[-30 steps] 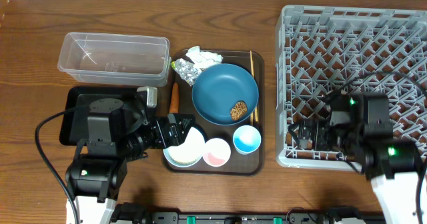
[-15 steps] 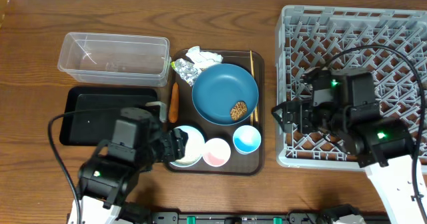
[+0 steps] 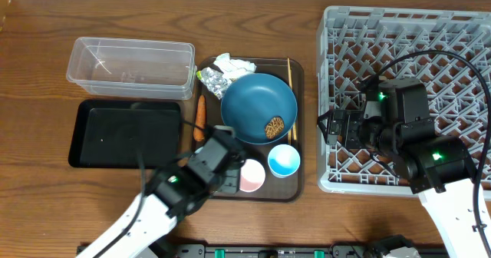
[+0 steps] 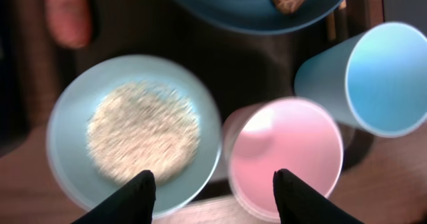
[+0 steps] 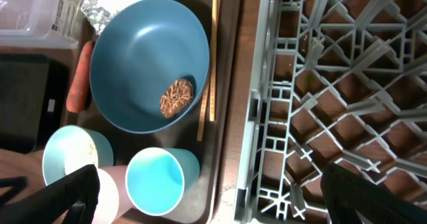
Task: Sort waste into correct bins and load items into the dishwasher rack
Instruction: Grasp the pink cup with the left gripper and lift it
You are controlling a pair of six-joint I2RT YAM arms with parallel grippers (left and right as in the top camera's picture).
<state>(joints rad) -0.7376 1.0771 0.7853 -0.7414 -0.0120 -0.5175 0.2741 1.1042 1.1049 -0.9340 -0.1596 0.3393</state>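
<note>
My left gripper [image 4: 215, 184] is open and empty, hovering over the white bowl [image 4: 70, 111] of rice grains [image 4: 143, 131] and the pink cup [image 4: 287, 151]; in the overhead view [image 3: 224, 173] it hides the bowl. The light-blue cup [image 3: 284, 160] stands beside them. The blue plate [image 3: 253, 100] holds a brown lump [image 3: 274, 127]. Carrot [image 3: 200, 114], foil [image 3: 213, 80], white paper [image 3: 232, 64] and chopsticks [image 3: 289, 72] lie around it. My right gripper [image 5: 210, 184] is open and empty over the grey rack's [image 3: 406, 51] left edge.
The cups, bowl, plate and waste all sit on a flat brown serving tray [image 3: 298, 190]. The clear tub [image 3: 130, 67] and the black tray [image 3: 126, 133] stand to its left, both with nothing in them. Cables trail over the rack.
My left arm has swung right, off the black tray, to above the bowl and pink cup. My right gripper has moved farther back along the rack's left edge.
</note>
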